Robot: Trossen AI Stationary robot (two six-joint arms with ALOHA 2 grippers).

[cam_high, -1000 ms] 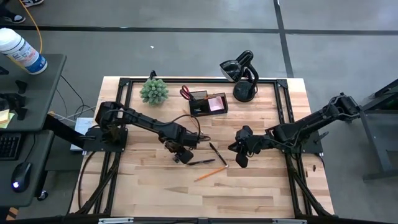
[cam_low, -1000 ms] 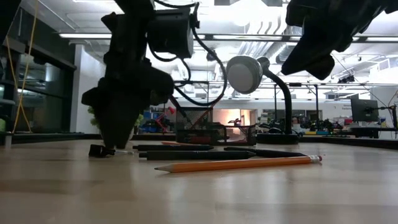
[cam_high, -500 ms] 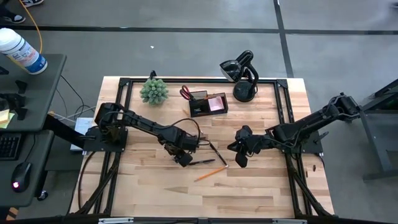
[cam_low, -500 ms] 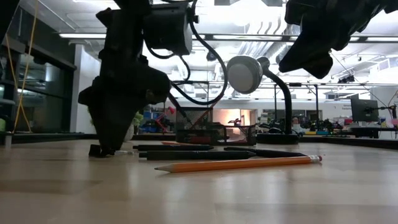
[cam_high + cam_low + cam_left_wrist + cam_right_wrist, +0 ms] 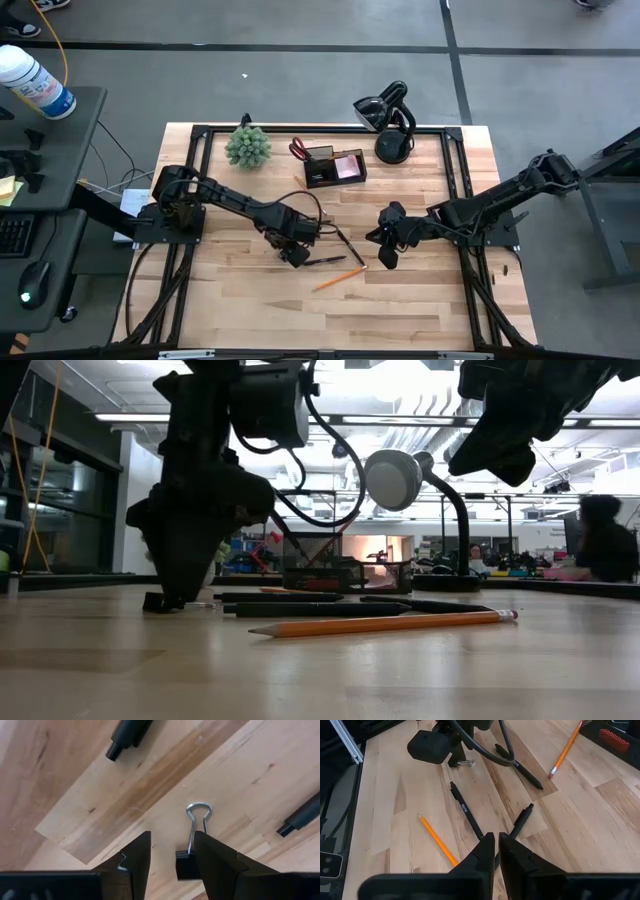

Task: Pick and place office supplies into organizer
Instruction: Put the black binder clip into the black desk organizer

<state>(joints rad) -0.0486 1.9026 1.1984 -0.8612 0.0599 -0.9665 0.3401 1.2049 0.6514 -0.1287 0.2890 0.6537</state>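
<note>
My left gripper [image 5: 172, 840] is open, pointing down at the table's middle [image 5: 292, 250]. A small black binder clip [image 5: 185, 866] with a wire handle [image 5: 198, 814] lies on the table between its fingers, close by one finger [image 5: 215, 862]; whether it touches, I cannot tell. Black pens [image 5: 325, 260] [image 5: 350, 247] and an orange pencil [image 5: 337, 280] lie to its right. My right gripper [image 5: 496, 845] is shut and empty, raised above the table [image 5: 385, 255]. The black organizer [image 5: 335, 165] holds a pink pad [image 5: 348, 165]; red scissors [image 5: 298, 150] are at its left end.
A spiky green plant [image 5: 247, 145] stands at the far left and a black curved-neck lamp [image 5: 390, 125] at the far right. A second pencil [image 5: 565, 750] lies near the pens. A person [image 5: 600, 545] shows in the room beyond the table.
My left gripper has kept still over the binder clip. A person has come into the room behind the table.
</note>
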